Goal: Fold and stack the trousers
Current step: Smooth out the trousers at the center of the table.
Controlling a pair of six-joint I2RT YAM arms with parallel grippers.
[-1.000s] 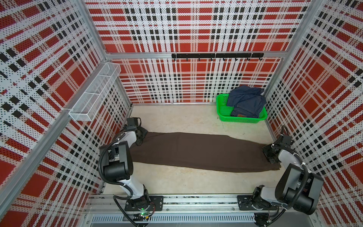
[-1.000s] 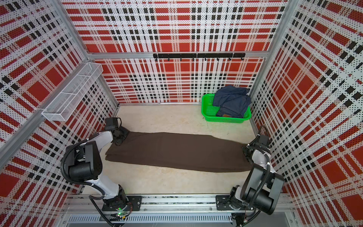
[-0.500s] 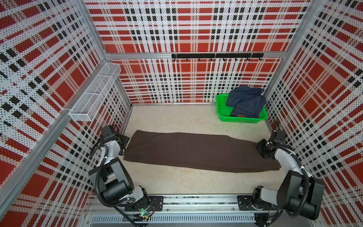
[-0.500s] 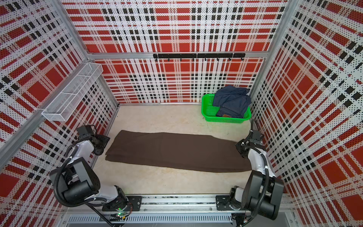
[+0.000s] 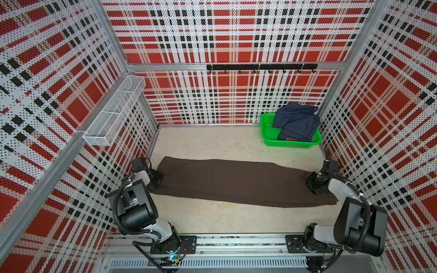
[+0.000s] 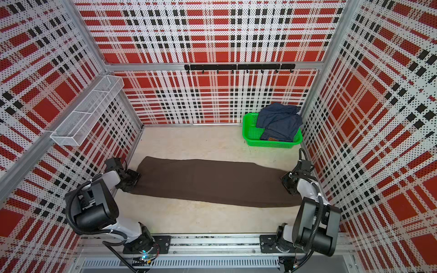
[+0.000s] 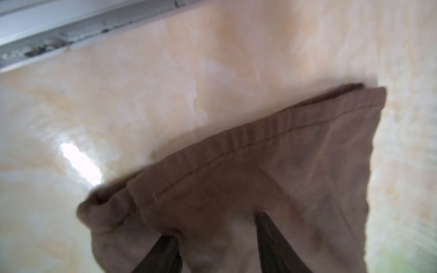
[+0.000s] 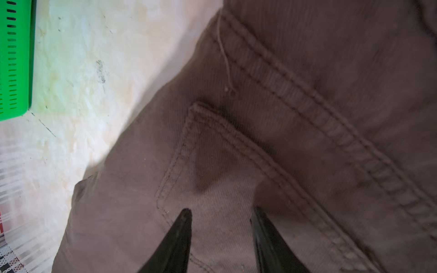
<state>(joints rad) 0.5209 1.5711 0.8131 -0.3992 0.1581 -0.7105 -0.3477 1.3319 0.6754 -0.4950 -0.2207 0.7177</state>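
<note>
Left gripper (image 7: 216,224): hem of the trousers (image 5: 236,182) was not yet grasped, fingers apart over it.
Right gripper (image 8: 220,212): was set part-open, waist cloth touched; grasp could not be told.

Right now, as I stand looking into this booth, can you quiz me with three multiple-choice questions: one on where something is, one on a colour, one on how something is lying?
1. Where does the basket stand?
A. In the far right corner of the table.
B. Hung on the wall hooks.
C. At the front, between the arms.

2. What colour are the long trousers on the table?
A. Blue.
B. Green.
C. Dark brown.

3. How do those trousers lie?
A. Spread flat at full length.
B. Rolled in a ball.
C. Tucked in the basket.

Answers:
1 A: both top views show it at the far right, by the back edge.
2 C: the cloth is plain dark brown, unlike the blue jeans in the basket.
3 A: they stretch long and flat across the table.
</note>
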